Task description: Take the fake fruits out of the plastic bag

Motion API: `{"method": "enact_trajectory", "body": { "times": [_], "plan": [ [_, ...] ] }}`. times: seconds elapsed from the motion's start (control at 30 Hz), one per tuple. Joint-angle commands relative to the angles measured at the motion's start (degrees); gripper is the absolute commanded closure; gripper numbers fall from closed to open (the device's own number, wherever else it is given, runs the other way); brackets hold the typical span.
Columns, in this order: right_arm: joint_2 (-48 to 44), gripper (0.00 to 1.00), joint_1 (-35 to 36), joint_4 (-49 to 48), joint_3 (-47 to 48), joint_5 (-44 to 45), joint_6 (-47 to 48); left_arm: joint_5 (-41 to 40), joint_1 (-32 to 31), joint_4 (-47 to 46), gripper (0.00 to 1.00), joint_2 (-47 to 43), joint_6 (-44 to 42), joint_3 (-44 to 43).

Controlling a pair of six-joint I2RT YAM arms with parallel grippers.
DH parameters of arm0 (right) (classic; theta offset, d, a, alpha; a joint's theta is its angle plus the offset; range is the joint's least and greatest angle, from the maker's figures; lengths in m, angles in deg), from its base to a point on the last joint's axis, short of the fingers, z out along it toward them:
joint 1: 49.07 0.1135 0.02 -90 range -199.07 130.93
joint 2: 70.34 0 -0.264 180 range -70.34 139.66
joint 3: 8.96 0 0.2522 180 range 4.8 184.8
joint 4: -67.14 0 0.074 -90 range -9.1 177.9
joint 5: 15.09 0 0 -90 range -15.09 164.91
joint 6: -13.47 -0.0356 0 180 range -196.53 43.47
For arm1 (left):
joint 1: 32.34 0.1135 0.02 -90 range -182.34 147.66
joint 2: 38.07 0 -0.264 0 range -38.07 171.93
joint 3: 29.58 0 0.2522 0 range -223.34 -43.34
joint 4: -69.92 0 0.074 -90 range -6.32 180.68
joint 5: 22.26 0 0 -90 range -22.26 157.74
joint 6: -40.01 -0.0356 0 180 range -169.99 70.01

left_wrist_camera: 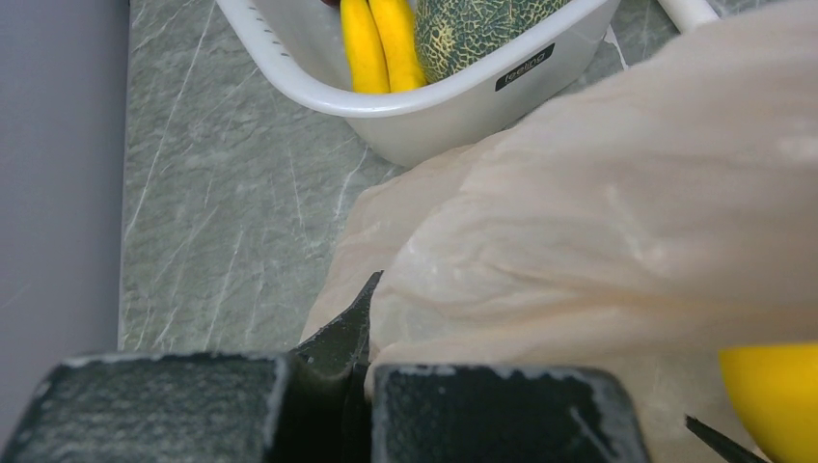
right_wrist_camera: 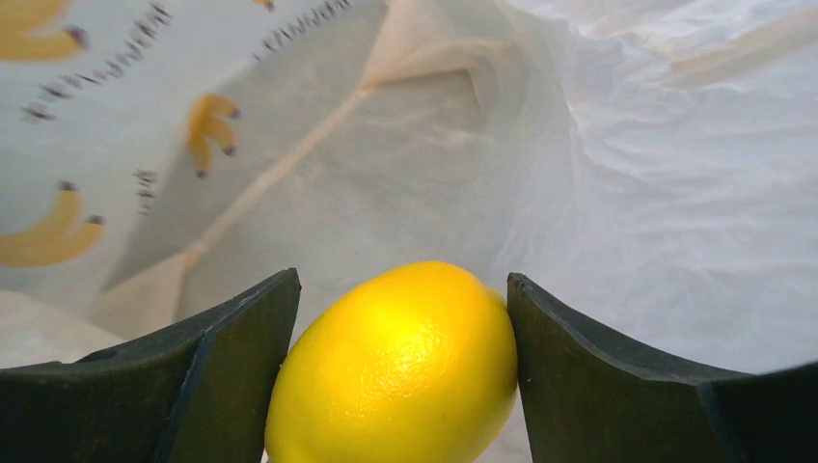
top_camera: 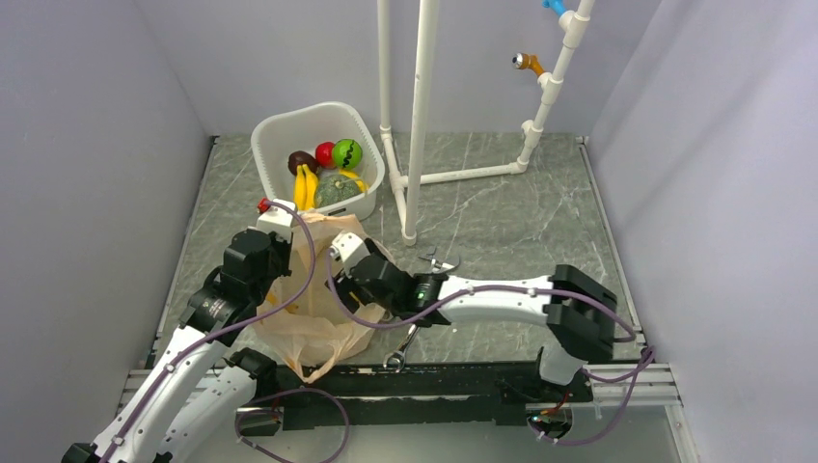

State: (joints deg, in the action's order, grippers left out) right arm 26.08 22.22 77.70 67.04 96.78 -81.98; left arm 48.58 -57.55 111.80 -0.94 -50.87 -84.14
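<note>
In the plastic bag (right_wrist_camera: 627, 193), whose far-left edge the left gripper (left_wrist_camera: 359, 333) pinches closed, the yellow fake fruit (right_wrist_camera: 395, 367) sits between the right gripper (right_wrist_camera: 402, 285)'s spread fingers, long axis along them, grip unclear.

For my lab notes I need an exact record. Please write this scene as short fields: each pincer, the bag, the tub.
left pincer: shut, pinching the plastic bag's edge
right pincer: inside the bag, fingers touching a yellow fruit on both sides
plastic bag: crumpled on the table, in front of the tub
white tub: holds banana bunch, dark-green squash, striped green ball, red ball, maroon fruit
fruit in bag: only the yellow fruit is visible
</note>
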Motion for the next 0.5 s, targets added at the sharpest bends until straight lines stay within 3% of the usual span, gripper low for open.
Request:
{"method": "enact_trajectory", "body": {
  "times": [0.0, 0.33, 0.47],
  "plan": [
    [-6.74, 0.97, -0.13, -6.62, -3.31, -6.02, -3.89, 0.30, -0.14, -1.41, 1.00, -0.16, -0.37, -0.42],
    [-20.31, 1.00, -4.99, -19.03, -12.67, -27.24, -13.90, 0.05, -0.19, -1.39, 1.00, -0.35, -0.40, -0.45],
    [-21.05, 1.00, -7.92, -22.92, -12.41, -39.70, -18.20, 0.05, -0.15, -1.17, 1.00, -0.01, -0.28, -0.60]
  ]
}}
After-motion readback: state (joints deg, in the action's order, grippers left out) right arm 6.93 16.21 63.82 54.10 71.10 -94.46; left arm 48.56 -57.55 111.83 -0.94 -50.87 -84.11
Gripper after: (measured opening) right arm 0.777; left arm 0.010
